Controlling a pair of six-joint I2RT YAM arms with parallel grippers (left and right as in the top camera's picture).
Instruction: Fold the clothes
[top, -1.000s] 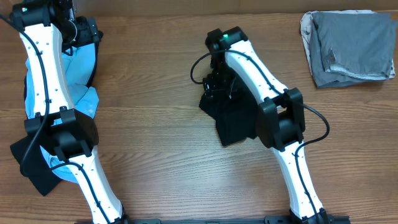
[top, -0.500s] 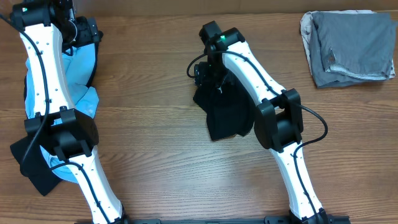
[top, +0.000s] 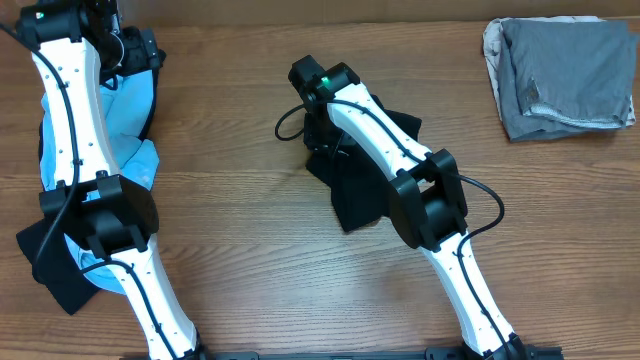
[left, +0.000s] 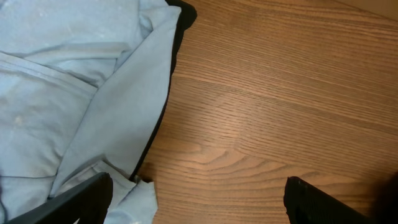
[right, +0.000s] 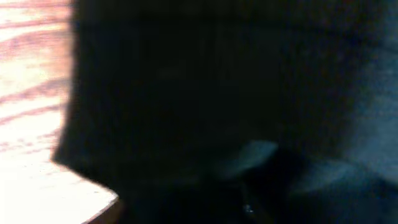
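the right wrist view is a dark blur of black garment (right: 186, 93); the right jaws' state cannot be told.

Bare table (top: 230, 250) lies between the blue clothes (top: 138, 100) at the left edge and the black garment (top: 358, 198) mid-table, while grey clothes (top: 565, 75) fill the far right corner.

Crumpled light blue garment (left: 62, 93), dark-edged, covering the upper left of the wooden table (left: 280, 93); the tool's (left: 200, 204) two dark fingers (left: 84, 198) stand wide apart at the lower corners.
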